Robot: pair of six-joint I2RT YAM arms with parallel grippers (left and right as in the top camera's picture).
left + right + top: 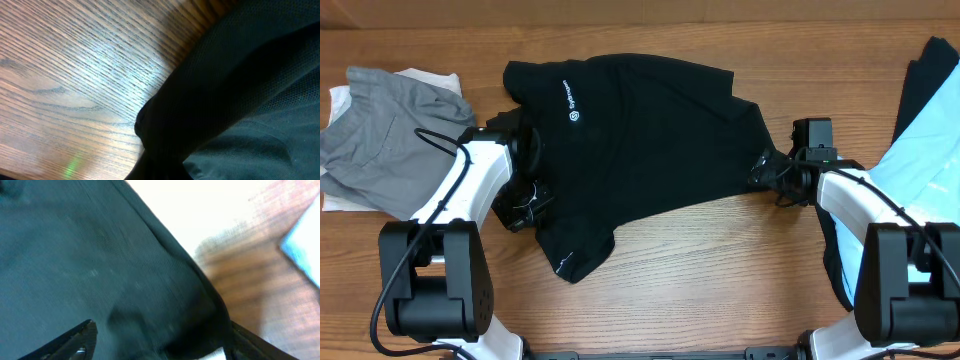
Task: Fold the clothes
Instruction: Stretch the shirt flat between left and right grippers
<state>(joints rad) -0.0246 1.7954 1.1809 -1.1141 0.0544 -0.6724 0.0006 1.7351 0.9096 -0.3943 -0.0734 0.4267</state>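
Wooden table (720, 270), overhead view: a black T-shirt (650, 140) lies rumpled at centre, with a grey garment (380, 140) at left and a light blue garment (925, 160) at right. Right gripper (767, 170) is at the shirt's right edge, fingers (80, 337) spread wide with fabric between them. Left gripper (527, 200) is at the shirt's left edge; its fingers are closed on the fabric. Small white logo (575, 105) faces up.
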